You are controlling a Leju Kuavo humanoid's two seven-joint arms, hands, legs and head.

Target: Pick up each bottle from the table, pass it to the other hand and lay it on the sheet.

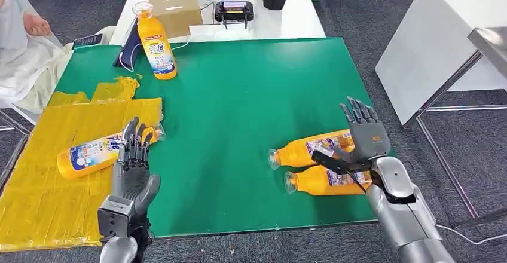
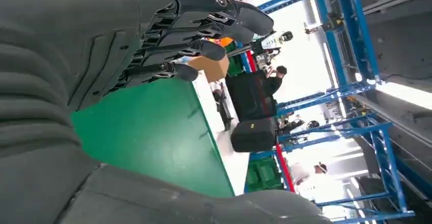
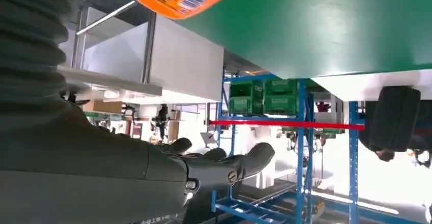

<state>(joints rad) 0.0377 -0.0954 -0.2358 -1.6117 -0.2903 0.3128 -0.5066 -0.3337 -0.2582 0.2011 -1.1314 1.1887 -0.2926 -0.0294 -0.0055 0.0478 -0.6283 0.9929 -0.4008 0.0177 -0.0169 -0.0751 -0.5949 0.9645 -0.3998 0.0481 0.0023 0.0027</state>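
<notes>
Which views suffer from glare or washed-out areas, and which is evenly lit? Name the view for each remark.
Head view: evenly lit, the green table sharp, soft shadows under the bottles. Left wrist view: background blown out white beyond the left hand. Right wrist view: bright washed-out hall behind the right hand.

Orange bottles [image 1: 315, 149], yellow sheet [image 1: 42, 197], green table [image 1: 239, 107].

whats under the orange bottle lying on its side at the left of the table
The lying orange bottle rests on a crinkled yellow plastic sheet spread over the green table mat. The mat beneath that sheet is covered.
</notes>
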